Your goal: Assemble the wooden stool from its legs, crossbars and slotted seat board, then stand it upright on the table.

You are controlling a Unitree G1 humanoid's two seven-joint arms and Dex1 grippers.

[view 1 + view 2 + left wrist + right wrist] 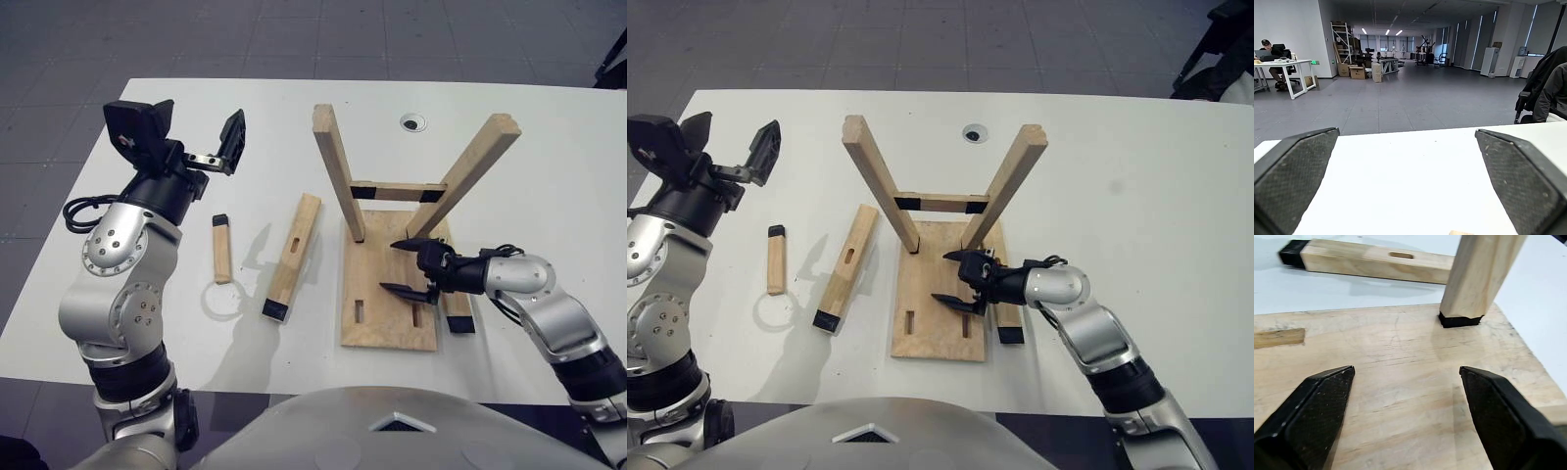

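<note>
At your far left the left claw (196,132) hangs above the table (549,147), raised, its two fingers spread wide and holding nothing. Below it, toward the middle, a short crossbar (222,250) lies flat. Next comes the loose leg (294,255), which I judge is the part to fetch now. Its long axis runs away from you and leans a little to the right at the far end, and its black cap is at the near end. It lies just beside the left edge of the seat board (387,328). The board lies flat, with two legs (338,171) standing in its far slots, joined by a crossbar (397,192). The two near slots (360,311) look free. Low over the board's right part is the right claw (392,266), also released and empty. The loose leg lies to its left, across the board. The right claw seems nearer and lower than the left one. Another piece with a black end (458,323) lies along the board's right edge, partly hidden under that arm.
</note>
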